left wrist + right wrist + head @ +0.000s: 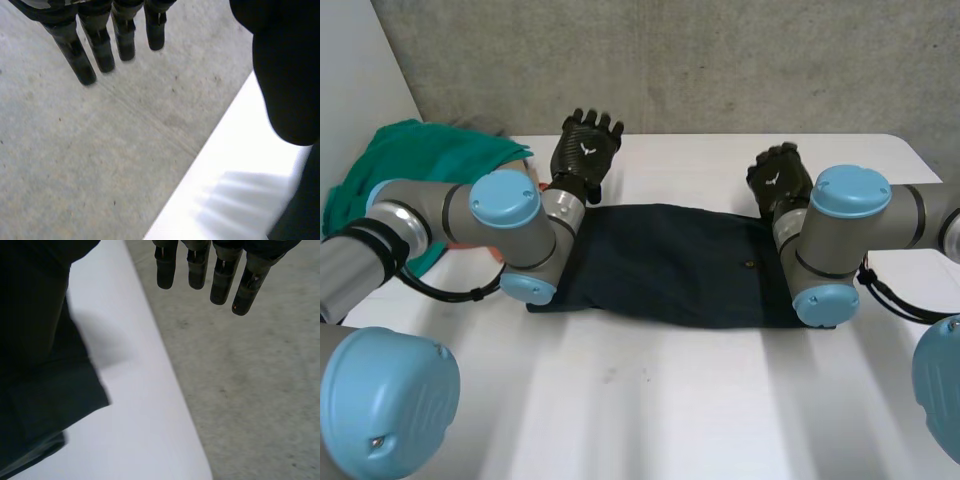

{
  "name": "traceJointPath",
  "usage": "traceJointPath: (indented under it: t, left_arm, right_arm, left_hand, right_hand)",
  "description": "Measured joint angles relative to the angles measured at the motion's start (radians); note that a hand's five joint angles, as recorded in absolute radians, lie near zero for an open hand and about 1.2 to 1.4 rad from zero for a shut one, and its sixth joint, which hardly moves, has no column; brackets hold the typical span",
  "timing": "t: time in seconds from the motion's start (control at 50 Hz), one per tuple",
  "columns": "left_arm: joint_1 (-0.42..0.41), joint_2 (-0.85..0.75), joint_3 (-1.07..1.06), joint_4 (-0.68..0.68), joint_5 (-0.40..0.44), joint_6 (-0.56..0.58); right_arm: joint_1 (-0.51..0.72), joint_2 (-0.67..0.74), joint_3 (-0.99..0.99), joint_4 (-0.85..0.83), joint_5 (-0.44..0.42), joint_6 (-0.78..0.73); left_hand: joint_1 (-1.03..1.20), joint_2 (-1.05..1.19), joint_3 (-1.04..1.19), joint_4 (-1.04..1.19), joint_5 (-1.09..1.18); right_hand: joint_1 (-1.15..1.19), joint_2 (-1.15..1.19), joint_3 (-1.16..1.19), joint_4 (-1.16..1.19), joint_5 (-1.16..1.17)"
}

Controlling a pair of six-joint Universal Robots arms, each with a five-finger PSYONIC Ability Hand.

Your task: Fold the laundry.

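A dark navy cloth [670,265] lies folded flat as a wide strip in the middle of the white table [650,400]. My left hand [585,150] hangs above the cloth's far left corner with straight, spread fingers [102,47] and holds nothing. My right hand [778,180] is above the far right corner, its fingers [220,280] also straight and empty. In the right wrist view the cloth's corner [45,390] lies under the palm side, apart from the fingertips. In the left wrist view a sliver of the cloth [300,215] shows by the thumb [285,75].
A heap of green cloth [410,165] lies at the table's far left, behind my left arm. Something orange [492,252] peeks out under that arm. A grey concrete wall [720,60] stands behind the table's far edge [150,340].
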Motion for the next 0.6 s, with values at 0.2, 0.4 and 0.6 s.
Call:
traceJointPath:
  t: [0.2, 0.4, 0.6]
  left_arm:
    - [-0.014, 0.373, -0.403, 0.018, -0.02, -0.044]
    - [-0.017, 0.715, -0.899, 0.022, -0.017, -0.193]
    - [-0.015, 0.742, -1.015, 0.03, -0.016, -0.25]
  right_arm:
    - [-0.062, -0.408, 0.26, 0.06, -0.075, 0.329]
    - [-0.196, -0.578, 0.52, 0.394, -0.272, 0.474]
    - [-0.205, -0.452, 0.645, 0.214, -0.273, 0.449]
  left_hand:
    - [-0.002, -0.034, -0.038, -0.037, -0.027]
    - [-0.002, -0.034, -0.038, -0.037, -0.027]
    - [-0.002, -0.034, -0.038, -0.037, -0.027]
  right_hand:
    - [0.0, 0.0, 0.0, 0.0, 0.0]
    - [0.146, 0.167, 0.185, 0.161, 0.153]
    - [0.194, 0.24, 0.251, 0.231, 0.214]
